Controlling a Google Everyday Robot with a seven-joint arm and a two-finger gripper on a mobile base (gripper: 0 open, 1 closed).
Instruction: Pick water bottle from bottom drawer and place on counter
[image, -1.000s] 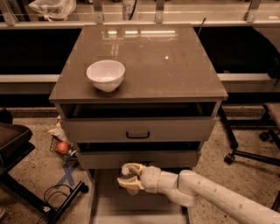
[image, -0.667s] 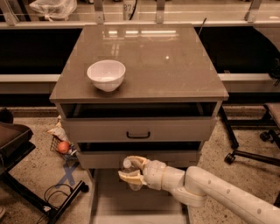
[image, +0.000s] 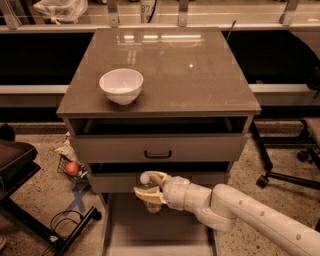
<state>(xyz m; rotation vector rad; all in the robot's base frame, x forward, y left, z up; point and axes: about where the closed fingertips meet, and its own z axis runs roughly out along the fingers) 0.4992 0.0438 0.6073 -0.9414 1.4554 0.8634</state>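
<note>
Counter (image: 200, 75), white bowl (image: 121, 86) front-left, pincer (image: 146, 186) seemingly over bottom drawer (image: 160, 230)

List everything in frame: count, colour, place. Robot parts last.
counter: 1, grey-brown, top of the drawer cabinet
white bowl: 1, white, on the counter, front left
handled drawer: 1, grey with black handle, under the counter
bottom drawer: 1, grey-brown, pulled open, lowest
water bottle: 1, clear with white cap, over the bottom drawer, in the gripper
round orange object: 1, orange, floor left of the cabinet
chair base: 1, black, floor right
arm: 1, white, reaching in from lower right
gripper: 1, cream, shut on the water bottle
</note>
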